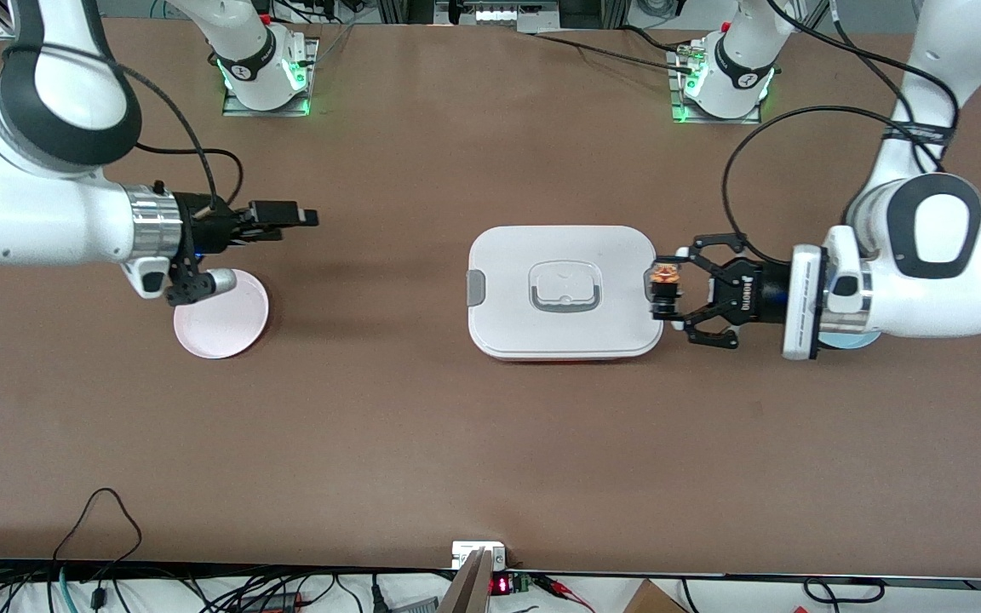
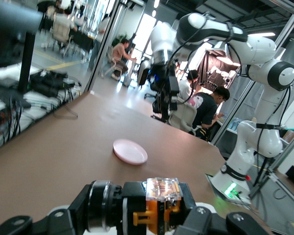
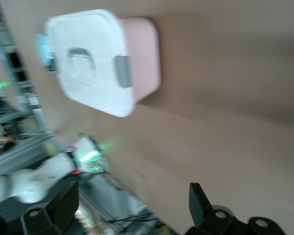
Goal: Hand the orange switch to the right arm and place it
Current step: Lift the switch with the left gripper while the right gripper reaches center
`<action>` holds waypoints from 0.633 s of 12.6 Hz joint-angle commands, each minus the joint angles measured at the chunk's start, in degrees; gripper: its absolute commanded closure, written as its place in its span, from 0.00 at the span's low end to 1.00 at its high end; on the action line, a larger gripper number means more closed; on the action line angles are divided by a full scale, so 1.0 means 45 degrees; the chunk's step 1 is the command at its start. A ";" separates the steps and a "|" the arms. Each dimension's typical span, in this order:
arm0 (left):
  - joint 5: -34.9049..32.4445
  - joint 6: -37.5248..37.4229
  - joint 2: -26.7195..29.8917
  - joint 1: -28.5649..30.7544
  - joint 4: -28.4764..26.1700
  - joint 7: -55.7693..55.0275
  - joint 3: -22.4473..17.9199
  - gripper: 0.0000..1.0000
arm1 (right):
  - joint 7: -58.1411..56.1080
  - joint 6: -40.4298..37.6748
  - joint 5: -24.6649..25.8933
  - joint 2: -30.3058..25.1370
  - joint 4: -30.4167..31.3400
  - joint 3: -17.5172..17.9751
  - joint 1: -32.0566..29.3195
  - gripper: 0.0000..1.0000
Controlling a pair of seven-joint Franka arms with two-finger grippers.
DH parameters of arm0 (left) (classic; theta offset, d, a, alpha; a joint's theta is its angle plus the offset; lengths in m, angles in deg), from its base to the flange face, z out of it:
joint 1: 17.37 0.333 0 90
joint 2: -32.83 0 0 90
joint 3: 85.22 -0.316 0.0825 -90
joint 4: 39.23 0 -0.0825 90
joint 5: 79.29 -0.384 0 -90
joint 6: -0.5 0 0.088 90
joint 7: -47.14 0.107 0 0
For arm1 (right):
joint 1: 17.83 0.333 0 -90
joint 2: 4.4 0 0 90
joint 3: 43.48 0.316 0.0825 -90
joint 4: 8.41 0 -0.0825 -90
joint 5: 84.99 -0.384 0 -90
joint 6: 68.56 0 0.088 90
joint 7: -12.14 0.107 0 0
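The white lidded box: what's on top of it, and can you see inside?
Nothing rests on the white box. The left gripper, shut on the orange switch, hangs at its edge. The closed lid hides any contents.

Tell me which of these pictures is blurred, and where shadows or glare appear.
Front view: sharp, evenly lit; the right gripper casts a soft shadow on the table. Left wrist view: mostly sharp, the orange switch is clear in the left gripper, with bright glare from the room's windows. Right wrist view: smeared by motion, the white box has soft edges.
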 commanded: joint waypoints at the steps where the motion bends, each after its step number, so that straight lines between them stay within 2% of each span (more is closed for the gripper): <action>1: 0.2174 0.1582 -0.0245 -0.1126 -0.0545 0.2766 0.0101 0.84 | -0.0015 -0.0115 -0.2818 0.0480 0.0208 -0.0020 0.0273 0.00; 4: 0.4695 0.2682 -0.0323 -0.2104 -0.0840 0.4939 0.0101 0.85 | 0.0004 0.0547 -0.5830 0.0968 0.0659 -0.0020 0.0858 0.00; 8: 0.6497 0.2840 -0.0245 -0.2828 -0.1543 0.6523 0.0121 0.85 | 0.0004 0.2906 -0.8410 0.1106 0.0699 -0.0020 0.2360 0.00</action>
